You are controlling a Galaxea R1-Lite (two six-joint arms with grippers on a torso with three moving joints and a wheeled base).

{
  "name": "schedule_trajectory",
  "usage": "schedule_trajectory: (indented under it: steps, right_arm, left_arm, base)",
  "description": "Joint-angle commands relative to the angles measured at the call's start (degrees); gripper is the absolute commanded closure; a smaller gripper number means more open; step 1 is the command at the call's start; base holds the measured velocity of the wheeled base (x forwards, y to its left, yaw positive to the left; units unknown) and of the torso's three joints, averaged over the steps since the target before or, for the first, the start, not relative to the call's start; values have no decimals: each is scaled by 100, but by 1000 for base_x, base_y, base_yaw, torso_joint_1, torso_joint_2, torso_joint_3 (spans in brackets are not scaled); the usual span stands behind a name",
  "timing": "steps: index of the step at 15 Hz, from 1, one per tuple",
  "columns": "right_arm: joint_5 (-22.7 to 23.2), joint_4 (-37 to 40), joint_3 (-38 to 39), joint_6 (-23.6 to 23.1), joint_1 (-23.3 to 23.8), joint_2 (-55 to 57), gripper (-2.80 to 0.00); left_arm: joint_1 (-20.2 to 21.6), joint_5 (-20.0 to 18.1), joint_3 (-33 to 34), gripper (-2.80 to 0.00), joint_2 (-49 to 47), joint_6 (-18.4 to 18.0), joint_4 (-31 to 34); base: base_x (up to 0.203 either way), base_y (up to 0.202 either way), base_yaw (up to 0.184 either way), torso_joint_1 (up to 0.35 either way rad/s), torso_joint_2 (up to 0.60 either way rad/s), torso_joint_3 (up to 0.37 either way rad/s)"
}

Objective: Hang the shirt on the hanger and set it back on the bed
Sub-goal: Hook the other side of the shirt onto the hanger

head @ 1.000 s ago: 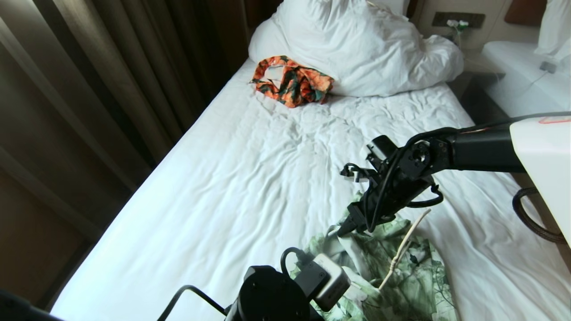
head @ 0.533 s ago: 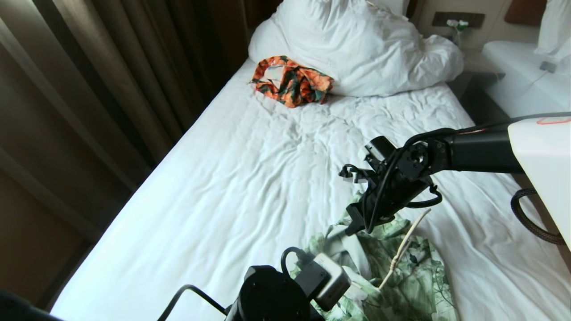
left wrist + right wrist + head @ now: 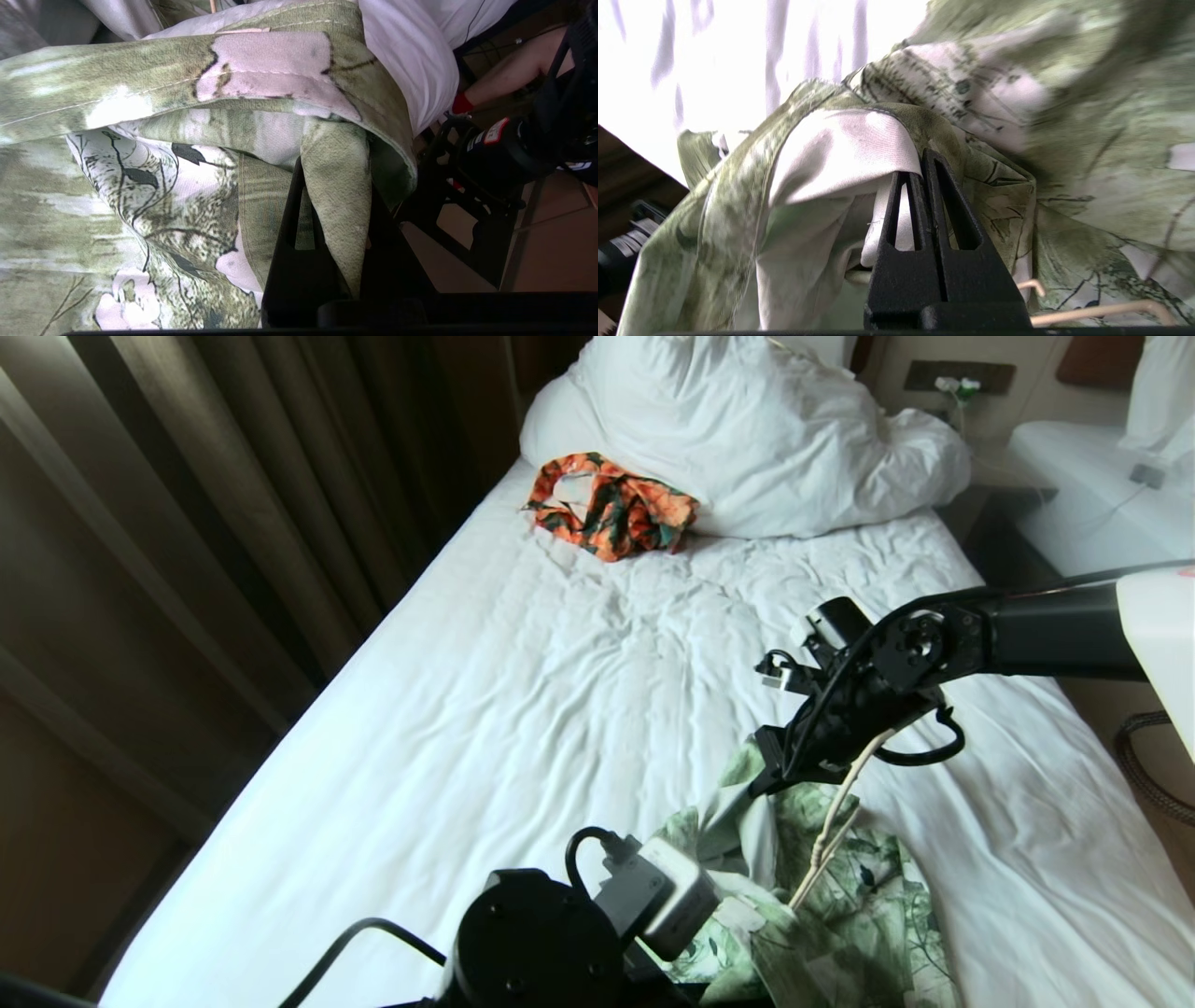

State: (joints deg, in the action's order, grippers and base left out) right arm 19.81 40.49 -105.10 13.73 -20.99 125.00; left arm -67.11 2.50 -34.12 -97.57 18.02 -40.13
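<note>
Both the left end effector (image 3: 327,224) and the right end effector (image 3: 924,186) pinch the shirt (image 3: 840,896) at the bed's (image 3: 467,756) near edge, with the hanger (image 3: 831,831) seemingly only partly inside, so dressing looks unfinished.

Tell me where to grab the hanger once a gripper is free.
Judging by its pose, take the hanger by the bare upper wire sticking up out of the shirt, coming from above on the robot's right side. The lower end is buried in cloth, and both grippers pinch shirt fabric.
</note>
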Motion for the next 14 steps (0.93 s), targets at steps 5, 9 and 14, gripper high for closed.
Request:
schedule_trajectory:
  steps: [5,9,14]
  right_arm:
    - [23,-629,-20,903,350,-213,0]
    - [23,-613,42,1059,438,-283,0]
    - [5,-612,185,1061,508,-411,0]
  left_arm:
    - [-22,14,89,0,502,17,349]
    - [-6,167,240,0,771,18,348]
    - [5,421,265,0,1065,-6,374]
  base:
    - [0,0,0,0,0,0]
    - [0,0,0,0,0,0]
    - [0,0,0,0,0,0]
